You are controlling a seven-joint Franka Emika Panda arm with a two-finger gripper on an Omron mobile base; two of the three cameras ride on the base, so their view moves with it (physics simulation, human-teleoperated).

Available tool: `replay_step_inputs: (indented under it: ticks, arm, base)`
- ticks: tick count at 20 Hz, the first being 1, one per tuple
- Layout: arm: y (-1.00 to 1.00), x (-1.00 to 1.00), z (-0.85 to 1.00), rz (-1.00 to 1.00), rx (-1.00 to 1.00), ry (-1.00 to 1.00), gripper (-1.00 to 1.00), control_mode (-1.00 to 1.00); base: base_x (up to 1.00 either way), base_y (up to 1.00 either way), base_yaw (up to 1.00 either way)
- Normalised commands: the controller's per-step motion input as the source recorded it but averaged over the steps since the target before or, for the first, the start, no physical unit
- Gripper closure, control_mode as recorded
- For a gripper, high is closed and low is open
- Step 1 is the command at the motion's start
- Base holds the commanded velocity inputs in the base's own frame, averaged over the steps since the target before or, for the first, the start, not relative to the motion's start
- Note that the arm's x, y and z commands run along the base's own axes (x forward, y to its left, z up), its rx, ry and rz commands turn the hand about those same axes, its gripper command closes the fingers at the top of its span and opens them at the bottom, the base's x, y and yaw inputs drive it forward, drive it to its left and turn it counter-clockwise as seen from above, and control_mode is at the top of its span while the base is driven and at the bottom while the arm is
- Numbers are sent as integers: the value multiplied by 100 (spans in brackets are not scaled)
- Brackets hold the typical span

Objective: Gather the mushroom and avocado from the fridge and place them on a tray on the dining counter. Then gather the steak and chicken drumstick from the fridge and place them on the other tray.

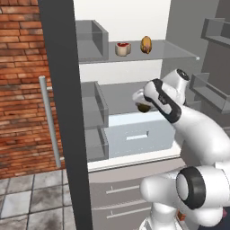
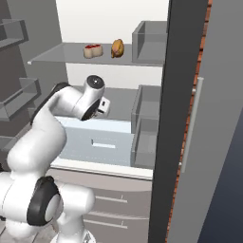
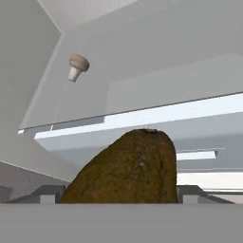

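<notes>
The fridge stands open, and my arm reaches in over its middle shelf. In the hand view, the brown-green avocado fills the space between my gripper's two tips and touches both. From the left base view, the avocado hangs under the gripper just above the shelf. The pale mushroom lies farther back on that shelf. On the shelf above sit the steak and the chicken drumstick. Both trays and the dining counter are out of view.
The dark edge of the open fridge door stands close on the left, with a brick wall behind it. Grey door bins line the shelves' left side. A pale drawer sits below the middle shelf.
</notes>
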Motion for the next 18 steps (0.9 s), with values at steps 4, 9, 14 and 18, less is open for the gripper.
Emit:
replay_step_inputs:
  ticks: [4,9,14,18]
  arm:
    - [0,-95,44,0,2,-14,100,-100]
    - [-3,-78,44,0,0,-18,100,-100]
    - [9,-49,31,0,0,-9,100,-100]
    - [7,-17,2,0,-1,-2,100,-100]
  base:
    - [0,0,0]
    - [0,0,0]
    - [0,0,0]
    - [0,0,0]
